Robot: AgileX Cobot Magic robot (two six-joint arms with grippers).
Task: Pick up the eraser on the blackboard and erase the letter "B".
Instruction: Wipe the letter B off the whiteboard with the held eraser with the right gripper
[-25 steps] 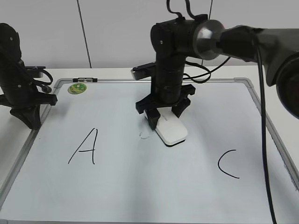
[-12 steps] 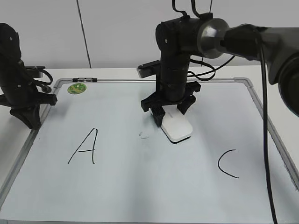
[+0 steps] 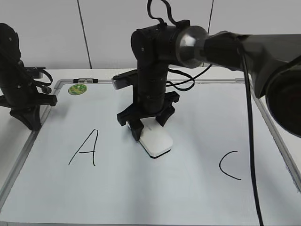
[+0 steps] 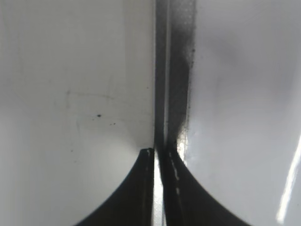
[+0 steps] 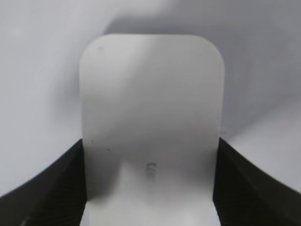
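Observation:
The white eraser (image 3: 156, 141) lies flat on the blackboard (image 3: 188, 197), a white board with a grey frame, between the black "A" and "C". My right gripper (image 3: 151, 123) is shut on the eraser's far end and presses it on the board. In the right wrist view the eraser (image 5: 150, 117) fills the space between the two black fingers (image 5: 150, 188). The letter "B" does not show; the eraser covers the spot where a small grey smudge was. My left gripper (image 3: 29, 120) rests shut over the board's left frame, its fingers (image 4: 159, 157) together over the grey frame strip (image 4: 174, 70).
A black "A" (image 3: 84, 148) is at the board's left and a black "C" (image 3: 229, 165) at its right. A round green magnet (image 3: 77, 88) and a black clip (image 3: 86, 80) sit at the board's top left corner.
My right gripper slid the eraser first a little right, then left across the board's middle, over the small grey smudge, which no longer shows. The left arm has not moved.

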